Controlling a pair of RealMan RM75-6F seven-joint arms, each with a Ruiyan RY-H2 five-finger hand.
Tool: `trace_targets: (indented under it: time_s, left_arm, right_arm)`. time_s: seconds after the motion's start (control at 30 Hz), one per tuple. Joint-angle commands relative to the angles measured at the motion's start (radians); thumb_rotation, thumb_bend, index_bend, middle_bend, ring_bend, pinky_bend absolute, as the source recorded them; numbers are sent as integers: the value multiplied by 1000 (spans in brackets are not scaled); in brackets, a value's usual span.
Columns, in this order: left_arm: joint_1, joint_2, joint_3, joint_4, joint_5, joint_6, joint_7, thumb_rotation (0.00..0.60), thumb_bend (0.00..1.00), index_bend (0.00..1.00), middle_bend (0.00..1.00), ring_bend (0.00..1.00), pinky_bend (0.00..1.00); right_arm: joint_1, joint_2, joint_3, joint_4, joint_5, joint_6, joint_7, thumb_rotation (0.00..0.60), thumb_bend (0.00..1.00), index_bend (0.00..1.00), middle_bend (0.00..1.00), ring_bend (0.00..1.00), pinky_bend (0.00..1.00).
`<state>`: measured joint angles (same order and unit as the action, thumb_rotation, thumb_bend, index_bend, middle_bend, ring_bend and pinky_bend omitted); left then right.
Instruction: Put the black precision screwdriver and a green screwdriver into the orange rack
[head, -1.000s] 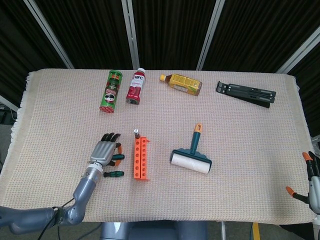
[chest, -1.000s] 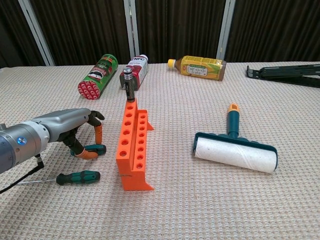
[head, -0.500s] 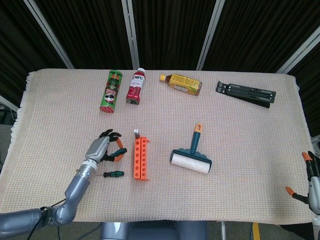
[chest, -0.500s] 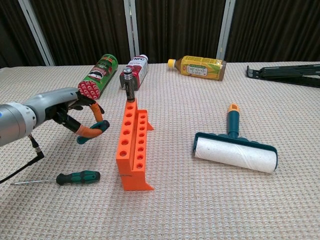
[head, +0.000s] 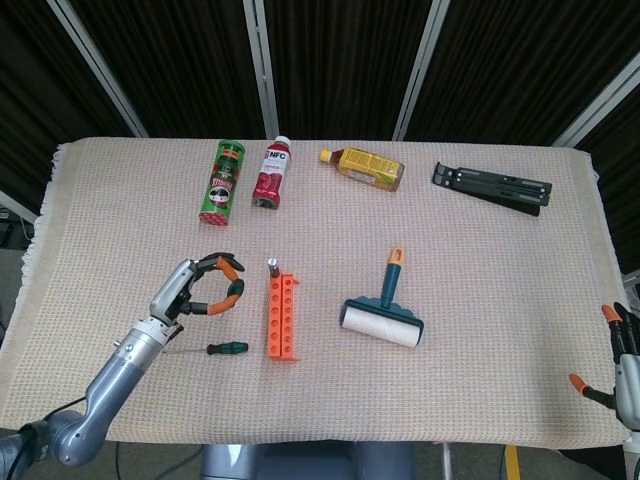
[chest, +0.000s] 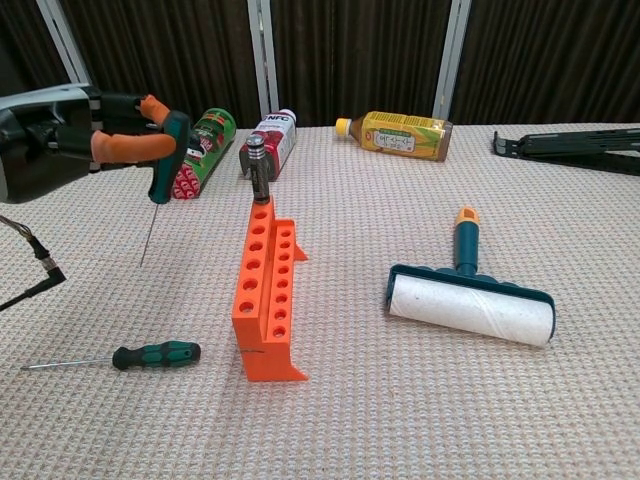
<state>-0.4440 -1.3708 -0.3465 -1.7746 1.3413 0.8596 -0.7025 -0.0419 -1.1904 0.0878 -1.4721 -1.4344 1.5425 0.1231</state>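
Dark curtains hang behind the table (head: 500, 300), which is covered with a pale woven cloth. On it, left of middle, stands the orange rack (chest: 266, 300), and the black precision screwdriver (chest: 257, 165) is already upright in its far end hole.

The left hand (chest: 95, 140) is raised well above the cloth, to the left of the rack, pinching a green screwdriver (chest: 163, 160) by the handle between orange-tipped fingers (chest: 130, 148). The handle is uppermost and the thin shaft hangs down, a little tilted, its tip clear of the cloth. A second green screwdriver (chest: 150, 355) lies flat near the rack's front end, untouched.

The held tool looks light and stiff, with a ribbed handle that should give decent purchase. The handle is the right place to hold it; the bare shaft is thin and smooth and would likely slip or twist. Held so high up, the shaft may swing, so I judge that lining the tip over one of the small holes will be the delicate part, and the light rack could be nudged if the tip catches its edge.

The right hand (head: 625, 365) hangs at the table's right edge, far from everything, fingers apart and holding nothing.

A crisp tube, two bottles, a lint roller and a black folding stand also lie about.
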Motion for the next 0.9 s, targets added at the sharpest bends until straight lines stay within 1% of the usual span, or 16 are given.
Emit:
trace_targets:
  time_s: [0.03,0.13,0.33,0.43,0.57,0.9]
  left_arm:
    - [27,57,27,-12,144,35,-166,600,497,654,362,149,224]
    - [22,67,54,-11,219,76,-278,600,499,662,401,174,244]
    - [5,49,91,16,288,133,-370,600,500,674,423,186,271]
    - [-14,16,113,46,296,154,-421,600,500,675,428,191,289]
    - [-40,-14,134,72,295,162,-474,600,500,676,427,189,288]
    - [-108,-90,160,129,278,174,-512,600,499,676,427,189,289]
  right_arm:
    - [-2,0,-1,-1,-1,4,-1,600,0,0,0,0,0]
    - [-5,0,-1,-1,0,6,0,600,0,0,0,0,0]
    - [-7,-2,-1,5,1,8,8,600,0,0,0,0,0]
    - [-7,-3,-1,12,1,6,16,600,0,0,0,0,0]
    - [-8,-3,0,17,2,4,24,600,0,0,0,0,0]
    - [-10,-5,3,29,7,3,42,600,0,0,0,0,0]
